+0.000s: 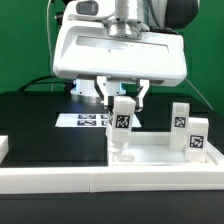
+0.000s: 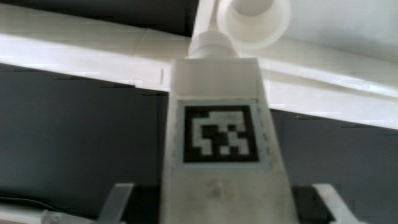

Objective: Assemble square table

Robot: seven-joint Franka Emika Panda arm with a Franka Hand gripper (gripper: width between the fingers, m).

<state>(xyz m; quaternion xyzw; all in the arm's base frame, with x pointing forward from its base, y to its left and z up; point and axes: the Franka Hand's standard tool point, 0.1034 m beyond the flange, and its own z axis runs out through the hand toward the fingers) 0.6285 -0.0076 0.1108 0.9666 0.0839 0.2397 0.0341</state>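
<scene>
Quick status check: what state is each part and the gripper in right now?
Gripper: jaws shut on a leg.
Held leg: upright, lower end at the top; whether seated, cannot tell.
Two legs: upright at the exterior view's right.
Top: flat on the table.
Marker board: flat behind.

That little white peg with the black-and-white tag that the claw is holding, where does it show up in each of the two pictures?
Exterior view: the leg stands upright at the centre, between the fingers of the gripper, over the tabletop.
Wrist view: the same leg fills the middle, its tag facing the camera.
Shared landmark: the leg itself.
</scene>
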